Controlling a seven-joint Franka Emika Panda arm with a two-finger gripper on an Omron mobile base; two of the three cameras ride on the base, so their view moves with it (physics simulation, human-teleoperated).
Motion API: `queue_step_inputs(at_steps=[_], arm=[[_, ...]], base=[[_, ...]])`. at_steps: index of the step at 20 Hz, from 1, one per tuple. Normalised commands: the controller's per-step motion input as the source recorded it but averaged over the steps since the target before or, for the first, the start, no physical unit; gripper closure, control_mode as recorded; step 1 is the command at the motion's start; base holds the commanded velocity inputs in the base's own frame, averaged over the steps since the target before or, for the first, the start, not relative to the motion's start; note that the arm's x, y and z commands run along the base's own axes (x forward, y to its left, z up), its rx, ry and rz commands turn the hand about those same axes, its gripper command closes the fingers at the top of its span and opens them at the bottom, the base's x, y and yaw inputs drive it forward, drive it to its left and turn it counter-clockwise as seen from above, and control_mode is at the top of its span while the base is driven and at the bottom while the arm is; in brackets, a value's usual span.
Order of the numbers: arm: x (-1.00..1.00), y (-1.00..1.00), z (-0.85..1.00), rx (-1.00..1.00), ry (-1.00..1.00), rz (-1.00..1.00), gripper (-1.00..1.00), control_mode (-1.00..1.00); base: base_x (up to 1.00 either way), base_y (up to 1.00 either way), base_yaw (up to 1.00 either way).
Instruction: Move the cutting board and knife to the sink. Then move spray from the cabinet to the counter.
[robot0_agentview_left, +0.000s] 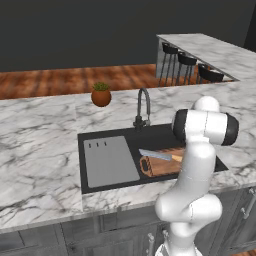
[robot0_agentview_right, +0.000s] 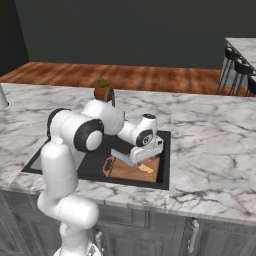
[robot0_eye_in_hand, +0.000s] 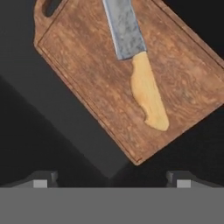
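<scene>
You get no readable text here: no labels, brands, numbers or signs on anything in the three views.

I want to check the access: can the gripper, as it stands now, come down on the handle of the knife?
Probably yes. The gripper is open above the cutting board in the sink, and the knife lies uncovered on top with nothing over its yellow handle.
</scene>
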Motion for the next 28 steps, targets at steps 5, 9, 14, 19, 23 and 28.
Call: queue_step_inputs(at_steps=[5, 9, 14, 19, 23, 28], arm=[[-0.43, 0.01, 0.37, 0.0, -0.12, -0.28, -1.0, -1.0], [-0.41, 0.09, 0.36, 0.0, -0.18, -0.28, -1.0, -1.0], [-0.46, 0.05, 0.35, 0.0, -0.11, -0.21, -1.0, -1.0], [-0.45, 0.09, 0.32, -0.03, -0.08, -0.18, -1.0, -1.0], [-0.4, 0.12, 0.33, -0.03, -0.01, -0.15, -1.0, -1.0], [-0.42, 0.11, 0.35, -0.01, 0.0, -0.09, -1.0, -1.0]], base=[[0.0, 0.0, 0.0], [0.0, 0.0, 0.0], [0.0, 0.0, 0.0], [0.0, 0.0, 0.0], [0.0, 0.0, 0.0], [0.0, 0.0, 0.0]])
